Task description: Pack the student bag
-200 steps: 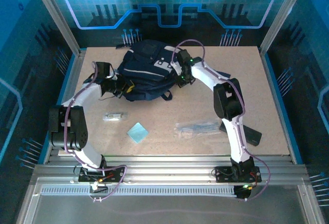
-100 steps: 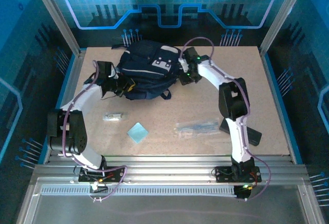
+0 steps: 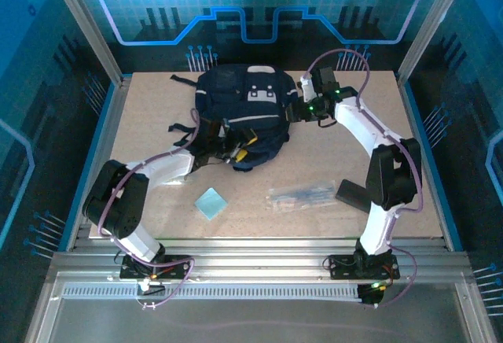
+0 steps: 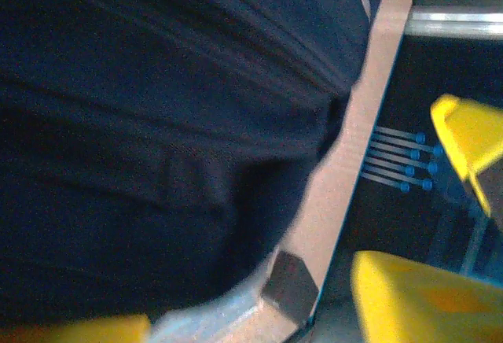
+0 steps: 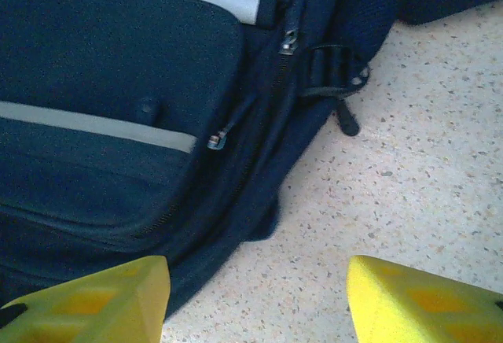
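Now, the student bag [image 3: 240, 111] is lying on the worktop [image 3: 330, 166], left claw [image 3: 236, 148] at its near edge, right claw [image 5: 255, 280] alongside, both gaping empty (bag looking zipped shut). Opening it is pending, probably calling for pinching a zipper pull [image 5: 214, 140].

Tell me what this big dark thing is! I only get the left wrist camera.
Observer: It's the backpack, lying at the back of the table.
Operator: Are the right fingers grabbing it?
Observer: No, the right fingers are open beside its zipper, with just the bag's edge and bare table between them.
Operator: Is stuff outside the bag?
Observer: Yes, a light blue square, a clear packet and a black case lie in front of it.
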